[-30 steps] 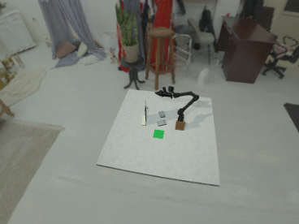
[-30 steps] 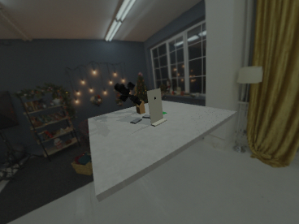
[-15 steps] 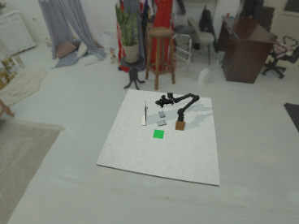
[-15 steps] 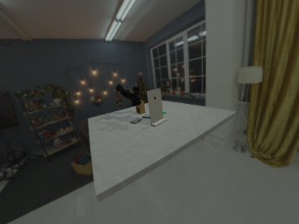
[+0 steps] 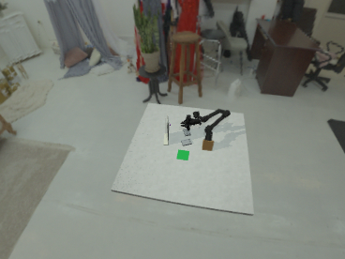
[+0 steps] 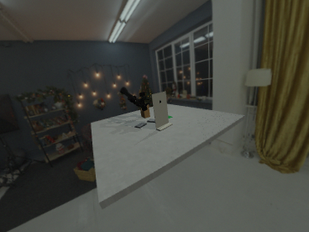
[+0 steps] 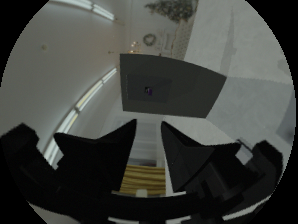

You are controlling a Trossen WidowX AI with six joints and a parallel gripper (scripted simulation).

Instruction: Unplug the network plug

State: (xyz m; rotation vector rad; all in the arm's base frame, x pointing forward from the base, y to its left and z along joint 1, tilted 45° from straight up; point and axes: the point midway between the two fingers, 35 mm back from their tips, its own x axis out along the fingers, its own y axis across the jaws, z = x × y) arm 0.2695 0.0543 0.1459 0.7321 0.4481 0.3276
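Note:
The upright white panel (image 5: 166, 131) (image 6: 159, 109) (image 7: 180, 86) stands on the white table (image 5: 197, 188) (image 6: 138, 155). In the wrist view a small dark spot on the panel's face, the plug (image 7: 150, 90) in its socket, lies straight ahead of my fingers. My gripper (image 5: 184, 124) (image 7: 149, 123) hovers above the table a short way from the panel and faces it. Its fingers are partly closed with a narrow gap and nothing between them. The green marked square (image 5: 183, 155) lies on the table in front of the panel and the arm.
Two small flat grey pieces (image 5: 187, 133) (image 5: 187, 142) lie on the table under the gripper. The arm's brown base (image 5: 207, 144) (image 6: 145, 113) stands to the right of them. Off the table are a stool (image 5: 186, 66), a plant stand and a desk.

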